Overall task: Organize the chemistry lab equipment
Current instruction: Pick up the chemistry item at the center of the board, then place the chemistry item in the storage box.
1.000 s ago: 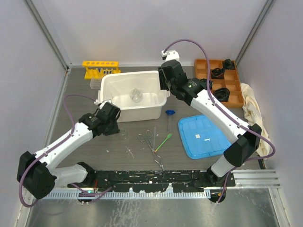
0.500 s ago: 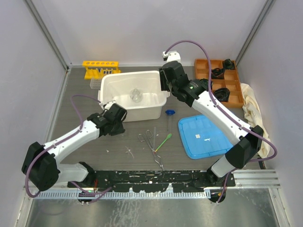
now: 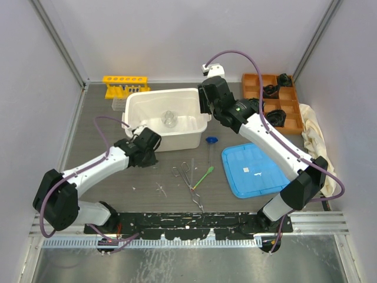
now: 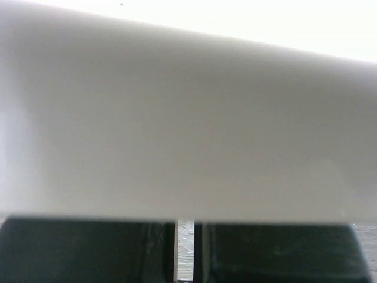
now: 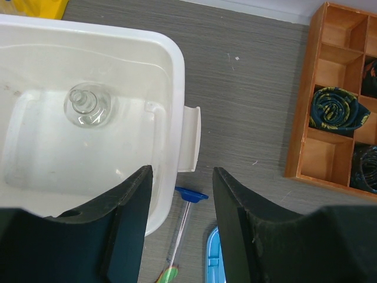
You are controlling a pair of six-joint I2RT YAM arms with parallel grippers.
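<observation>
Flask (image 5: 86,106) of clear rounded glass in the smooth white tub (image 5: 177,59)
Right claw (image 5: 181,174) half-open, empty, over its rim; left claw (image 4: 185,239) nearly closed beside its outer wall.

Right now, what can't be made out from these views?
1. Left wrist view: the white bin wall fills it, blurred; whether the left gripper pinches anything cannot be told.
2. Top view: tubes in the yellow rack are too small to count.
3. Right wrist view: the right gripper hides most of the blue tray; the edge cuts the orange tray.
</observation>
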